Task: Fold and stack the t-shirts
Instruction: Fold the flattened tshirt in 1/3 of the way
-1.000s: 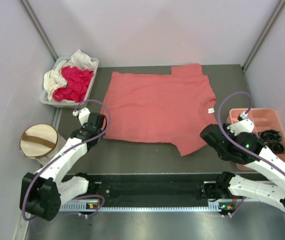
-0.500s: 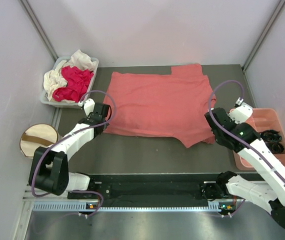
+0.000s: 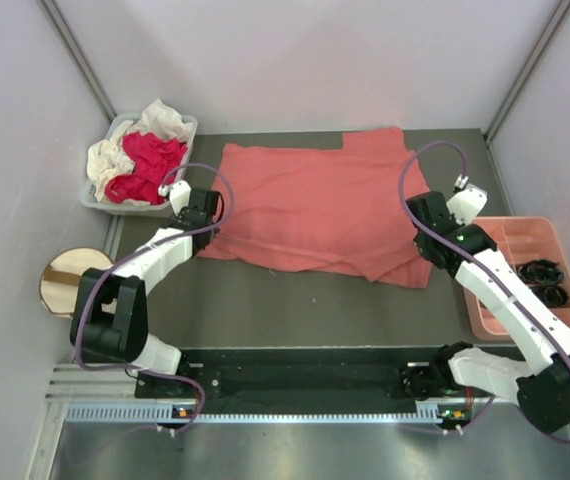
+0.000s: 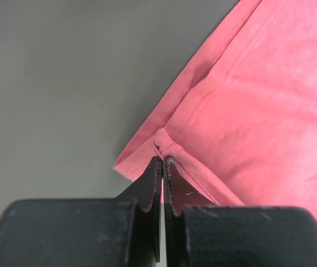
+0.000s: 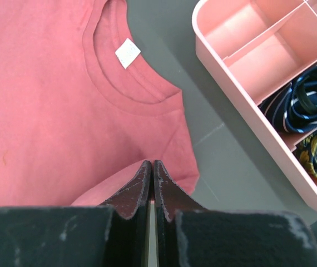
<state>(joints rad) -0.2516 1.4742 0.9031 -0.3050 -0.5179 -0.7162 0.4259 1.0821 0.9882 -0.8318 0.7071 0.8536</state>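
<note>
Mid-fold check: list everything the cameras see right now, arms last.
salmon-pink t-shirt: one, salmon-pink, spread across the table
neck label: one, white, inside its collar
magenta-red t-shirt: one, magenta-red, crumpled in the grey bin
cream-white t-shirt: one, cream, same bin
grey bin: one, grey, far-left corner
fabric bin: one, cream with brown strap, left side
tray: one, pink, right side
rolled cloth items: two, one dark blue striped and one yellow patterned, tray compartments
left gripper: one, black, shut on the shirt's corner
right gripper: one, black, shut on its sleeve
</note>
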